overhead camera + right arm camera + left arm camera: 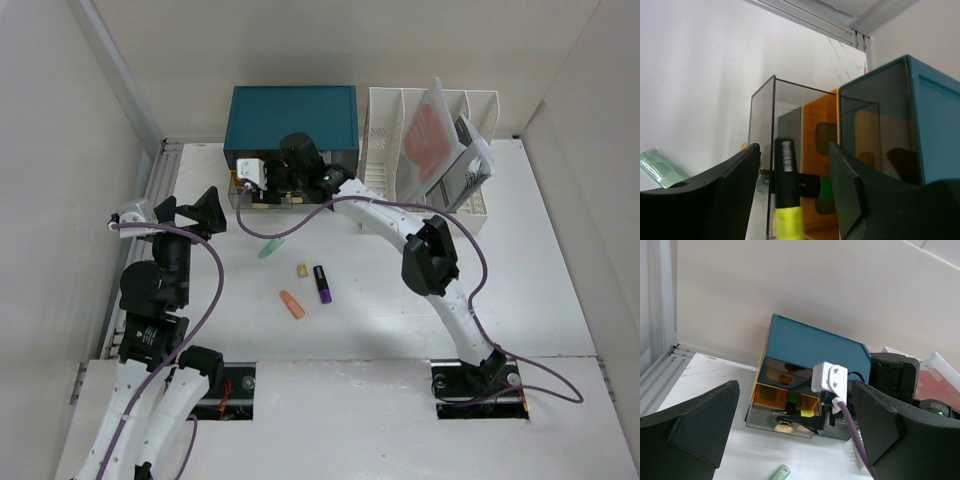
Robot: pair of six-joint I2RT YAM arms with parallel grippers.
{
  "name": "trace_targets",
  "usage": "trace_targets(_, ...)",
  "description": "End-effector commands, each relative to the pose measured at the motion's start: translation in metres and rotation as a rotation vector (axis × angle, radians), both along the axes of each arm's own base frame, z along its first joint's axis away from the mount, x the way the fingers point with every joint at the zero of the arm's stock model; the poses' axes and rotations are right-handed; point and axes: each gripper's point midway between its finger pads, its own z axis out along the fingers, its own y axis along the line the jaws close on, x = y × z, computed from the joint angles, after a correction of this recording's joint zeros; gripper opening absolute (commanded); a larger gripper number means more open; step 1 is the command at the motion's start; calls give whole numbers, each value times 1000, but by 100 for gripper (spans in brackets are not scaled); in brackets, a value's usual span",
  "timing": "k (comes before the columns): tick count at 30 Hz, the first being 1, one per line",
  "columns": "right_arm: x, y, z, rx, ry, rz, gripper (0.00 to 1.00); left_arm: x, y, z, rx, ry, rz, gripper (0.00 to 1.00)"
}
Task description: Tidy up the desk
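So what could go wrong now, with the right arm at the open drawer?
The yellow highlighter looks loose between the right jaws, close to a wall of the open drawer; it might land outside. The purple cable runs close to the green item and may drag it.

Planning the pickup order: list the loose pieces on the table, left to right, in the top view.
Green marker → orange marker → purple highlighter. Small tan piece left out: it overlaps the orange marker's span.
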Motion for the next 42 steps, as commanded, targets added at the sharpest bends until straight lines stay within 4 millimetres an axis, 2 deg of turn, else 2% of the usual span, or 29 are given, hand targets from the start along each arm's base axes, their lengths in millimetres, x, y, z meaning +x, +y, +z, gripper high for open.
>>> trace_targets(1, 10, -5, 81, 152, -64, -81, 62, -1, 1, 9, -2, -36, 5, 94)
trace_targets(3, 8, -13, 108, 200, -49, -126, 62, -1, 1, 9, -2, -36, 5, 94)
trace_targets(5, 7, -19, 122, 223, -26, -161, 61, -1, 1, 9, -2, -36, 5, 94)
trace_targets(6, 3, -24, 124, 239, 45, -200, 61, -1, 1, 9, -2, -36, 5, 94)
trace_targets(7, -2, -31, 143, 267, 63, -223, 58, -1, 1, 9, -2, -36, 5, 94)
trace_targets(8, -6, -37, 143, 256, 95, -215, 55, -1, 1, 9, -2, -36, 5, 94)
trace_targets(9, -15, -43, 134, 213, 146, -213, 41, -4, 2, 11, -5, -44, 5, 94)
trace_targets(10, -27, -52, 150, 238, 179, -224, 20, -4, 2, 11, -5, -44, 5, 94)
trace_targets(11, -29, -63, 152, 245, 216, -205, 1, -4, 2, 11, -5, -44, 5, 94)
trace_targets(12, -34, -71, 149, 248, 267, -202, 0, -6, 2, 13, -8, -53, 5, 94)
trace_targets(13, -41, -80, 123, 227, 399, -221, 0, -6, 2, 13, -8, -53, 5, 94)
trace_targets(14, -51, -90, 132, 244, 435, -185, 0, -6, 1, 13, -5, -54, -4, 94)
trace_targets(15, -57, -100, 126, 237, 517, -138, 0, -6, 1, 13, -5, -54, -4, 94)
trace_targets(17, -71, -117, 93, 159, 703, -159, 0, -6, -1, 14, -2, -55, -14, 94)
trace_targets(18, -88, -120, 81, 124, 778, -90, 57, -6, -1, 14, -2, -55, -14, 94)
trace_targets(19, -91, -128, 66, 98, 817, -112, 81, -6, -1, 14, -2, -55, -14, 94)
trace_targets(20, -103, -137, 30, 36, 875, -131, 98, -6, -1, 14, -2, -55, -14, 94)
trace_targets(21, -111, -148, 35, 45, 832, -143, 100, -6, -1, 14, -2, -55, -14, 94)
trace_targets(22, -115, -150, 24, 35, 784, -196, 100, -6, -1, 14, -2, -55, -14, 94)
trace_targets(23, -114, -151, 23, 64, 717, -216, 100, -6, -1, 14, -2, -55, -14, 94)
trace_targets(24, -130, -162, 6, 38, 715, -250, 100, -6, -1, 14, -2, -55, -14, 94)
trace_targets(26, -139, -164, -10, 5, 716, -309, 100, -9, 0, 16, -4, -64, -14, 94)
trace_targets(27, -146, -167, -28, -6, 796, -389, 100, -9, 0, 16, -4, -64, -14, 94)
trace_targets(31, -139, -167, -41, 45, 701, -695, 100, -9, -2, 16, -11, -65, -25, 94)
trace_targets(32, -134, -174, -46, 47, 672, -775, 100, -9, -2, 16, -11, -65, -25, 94)
trace_targets(33, -133, -172, -44, 68, 673, -804, 100, -9, -2, 16, -11, -65, -25, 94)
trace_targets(35, -132, -172, -54, 87, 713, -877, 100, -9, -2, 16, -11, -65, -25, 94)
trace_targets(38, -118, -184, -73, 77, 676, -1055, 100, -12, -2, 18, -13, -74, -25, 94)
trace_targets(42, -117, -183, -89, 63, 690, -1117, 96, -12, -2, 18, -13, -74, -25, 94)
